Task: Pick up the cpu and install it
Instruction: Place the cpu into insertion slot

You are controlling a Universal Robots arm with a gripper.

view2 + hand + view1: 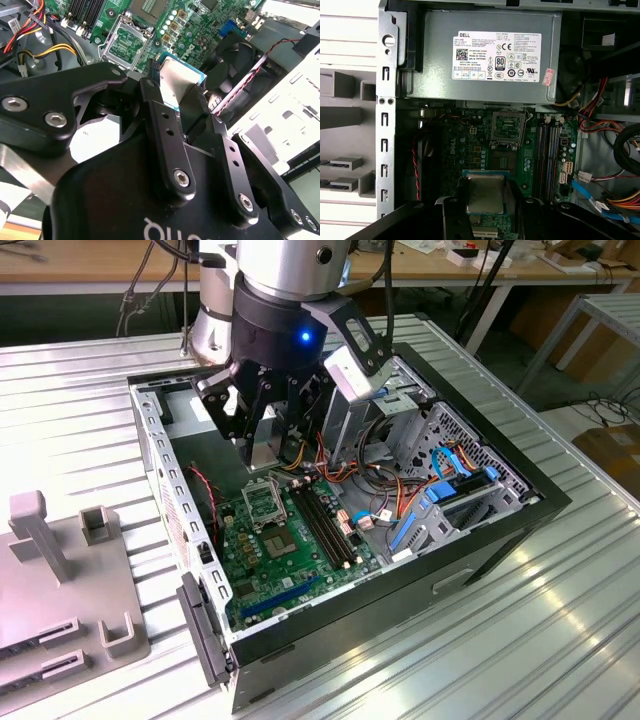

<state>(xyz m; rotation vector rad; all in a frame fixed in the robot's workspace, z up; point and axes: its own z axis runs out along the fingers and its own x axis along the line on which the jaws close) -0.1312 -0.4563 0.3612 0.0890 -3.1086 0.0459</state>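
My gripper [268, 430] hangs over the open computer case, above the back part of the green motherboard [300, 550]. It is shut on the cpu [176, 80], a flat square chip with a silver top and a blue-green edge. The two black fingers [160, 115] clamp it from opposite sides. In the first wrist view the cpu [484, 191] sits in the gripper [486, 206], over the board and a short way from the open socket frame [507, 127]. That socket [262, 505] shows bare contacts [124, 44] beside its silver frame.
A grey power supply [490, 50] fills the case end beyond the socket. Long black memory slots [325, 520] run beside the socket. Coloured cables [400, 490] and a drive cage [450, 455] crowd the exterior view's right. A grey fixture [50, 570] stands outside the case.
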